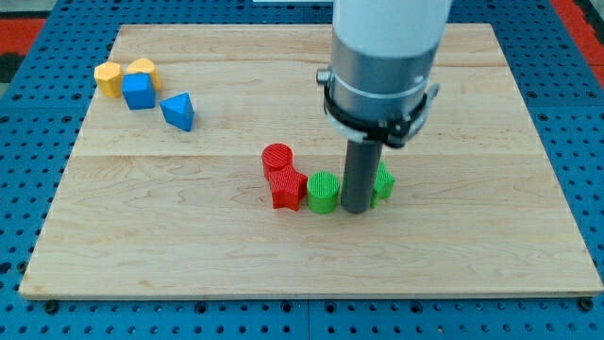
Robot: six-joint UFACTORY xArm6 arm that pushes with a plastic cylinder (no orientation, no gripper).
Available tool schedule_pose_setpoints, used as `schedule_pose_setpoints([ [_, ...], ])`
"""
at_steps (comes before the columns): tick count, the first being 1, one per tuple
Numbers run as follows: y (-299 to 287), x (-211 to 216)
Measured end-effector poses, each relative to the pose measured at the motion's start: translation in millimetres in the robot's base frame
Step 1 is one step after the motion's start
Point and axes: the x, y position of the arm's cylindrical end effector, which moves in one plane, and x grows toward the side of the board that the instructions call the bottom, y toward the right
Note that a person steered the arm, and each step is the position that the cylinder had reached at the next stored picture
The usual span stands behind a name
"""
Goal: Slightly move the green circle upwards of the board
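Bright, even overhead light, no harsh glare on wooden board (311, 255). Soft short shadows under blocks & rod, mostly toward view's bottom. Arm housing (387, 47) at the view's top looks washed out, slightly soft. Rest in sharp focus, no obvious edge distortion.

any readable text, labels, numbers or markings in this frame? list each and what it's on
None: no readable text, label, number or sign shows on the wooden board, the blocks, such as the green circle, or the arm's grey housing. The tip carries no marking either.
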Motion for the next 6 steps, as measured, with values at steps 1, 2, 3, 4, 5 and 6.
schedule_pose_setpoints([
  [1, 59, -31],
  [2, 53, 39],
  [3, -42, 49],
  [4, -57, 15],
  [5, -13, 11],
  [6, 0, -15],
])
